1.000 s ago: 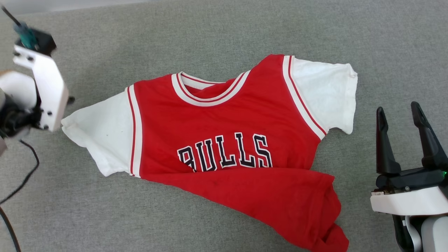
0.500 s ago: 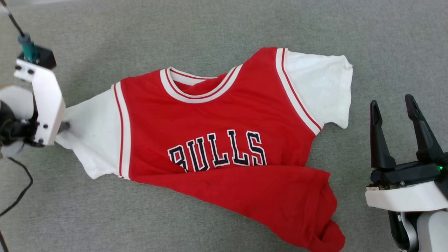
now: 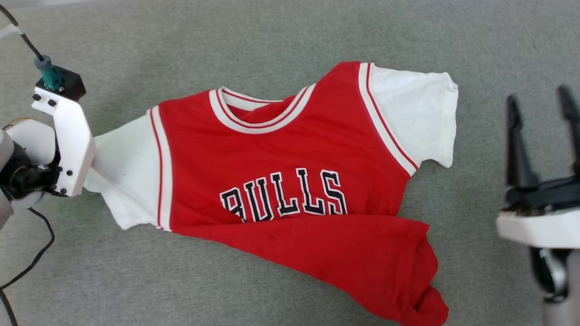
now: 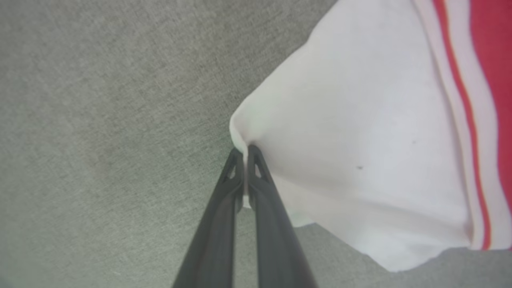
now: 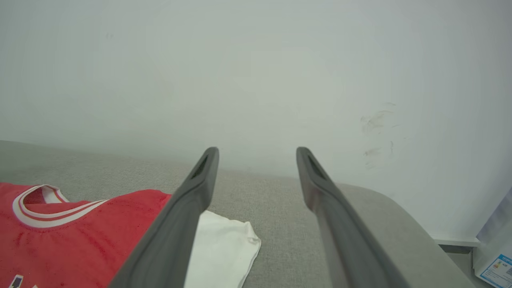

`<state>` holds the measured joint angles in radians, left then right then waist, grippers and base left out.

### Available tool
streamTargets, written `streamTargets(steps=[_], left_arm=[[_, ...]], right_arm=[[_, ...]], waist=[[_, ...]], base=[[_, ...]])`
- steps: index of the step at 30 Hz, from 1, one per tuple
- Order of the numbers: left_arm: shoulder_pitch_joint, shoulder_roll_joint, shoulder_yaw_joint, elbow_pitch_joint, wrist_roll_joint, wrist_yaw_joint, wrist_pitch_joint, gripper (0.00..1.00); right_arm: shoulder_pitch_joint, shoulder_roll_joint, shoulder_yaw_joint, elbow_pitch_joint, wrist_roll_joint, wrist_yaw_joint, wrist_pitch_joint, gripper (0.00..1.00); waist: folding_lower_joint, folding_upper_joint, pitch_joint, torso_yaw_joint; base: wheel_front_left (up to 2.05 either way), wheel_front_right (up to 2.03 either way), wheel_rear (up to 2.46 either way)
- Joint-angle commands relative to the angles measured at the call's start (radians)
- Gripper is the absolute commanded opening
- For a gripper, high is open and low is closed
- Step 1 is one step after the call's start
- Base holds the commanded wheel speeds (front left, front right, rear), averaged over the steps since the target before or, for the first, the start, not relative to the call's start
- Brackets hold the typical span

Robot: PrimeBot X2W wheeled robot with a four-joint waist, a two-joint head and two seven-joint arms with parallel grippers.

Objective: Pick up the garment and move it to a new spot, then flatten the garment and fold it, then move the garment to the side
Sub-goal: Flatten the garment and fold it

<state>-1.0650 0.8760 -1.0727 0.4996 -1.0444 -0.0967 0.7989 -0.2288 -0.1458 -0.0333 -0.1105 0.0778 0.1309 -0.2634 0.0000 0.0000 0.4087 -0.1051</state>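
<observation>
One garment [image 3: 290,181] is seen mid-frame on the gray surface [image 3: 136,280], lower part apparently folded over. Two grippers are counted: left gripper [image 4: 244,151] is clamped on the white sleeve [image 4: 340,140] at frame left; right gripper [image 3: 538,97], at right, is spread and empty.

A grey, finely woven fabric surface [image 3: 290,36], like upholstery, spreads across the scene from near to far. At its far left edge a paler strip [image 3: 41,2] shows. In the right wrist view a plain, pale grey-white wall [image 5: 256,60] rises behind the fabric's far edge, with faint dark scuff marks [image 5: 376,124] on its right part. The fabric ends at the right in a rounded corner [image 5: 400,204]. Beyond it, low down, are a narrow white ledge [image 5: 456,242] and a white printed sheet with blue edging [image 5: 496,268]. The light is soft and even.
</observation>
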Motion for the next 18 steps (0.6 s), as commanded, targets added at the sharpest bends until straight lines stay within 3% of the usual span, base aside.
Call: streamTargets(steps=[1, 4, 5, 8, 13, 18], left_arm=[[0.004, 0.001, 0.0, -0.015, 0.005, -0.007, -0.023, 0.0], [-0.015, 0.01, 0.005, -0.045, 0.02, -0.015, -0.057, 0.0], [-0.015, 0.01, 0.005, -0.045, 0.02, -0.015, -0.057, 0.0], [-0.02, 0.013, 0.011, -0.079, 0.021, -0.018, -0.091, 0.0], [-0.016, 0.018, 0.004, -0.145, 0.039, -0.024, -0.127, 0.0], [-0.016, 0.003, -0.011, -0.204, 0.06, -0.024, -0.14, 0.0]], right_arm=[[-0.043, -0.047, -0.01, -0.012, -0.012, 0.0, -0.002, 1.0], [-0.1, -0.127, -0.011, -0.01, -0.022, 0.0, -0.002, 1.0], [-0.1, -0.127, -0.011, -0.01, -0.022, 0.0, -0.002, 1.0], [-0.168, -0.222, 0.014, 0.024, -0.024, 0.0, 0.021, 1.0], [-0.3, -0.384, 0.137, 0.078, 0.069, 0.0, 0.262, 1.0], [-0.427, -0.545, 0.3, 0.133, 0.281, 0.0, 0.55, 1.0]], waist=[[0.0, 0.0, -0.023, 0.017], [0.0, 0.0, -0.048, 0.032], [0.0, 0.0, -0.048, 0.032], [0.0, 0.0, -0.071, 0.047], [0.0, 0.0, -0.092, 0.071], [0.0, 0.0, -0.085, 0.104]], base=[[0.0, 0.0, 0.0], [0.0, 0.0, 0.0], [0.0, 0.0, 0.0], [0.0, 0.0, 0.0], [0.0, 0.0, 0.0], [0.0, 0.0, 0.0]])
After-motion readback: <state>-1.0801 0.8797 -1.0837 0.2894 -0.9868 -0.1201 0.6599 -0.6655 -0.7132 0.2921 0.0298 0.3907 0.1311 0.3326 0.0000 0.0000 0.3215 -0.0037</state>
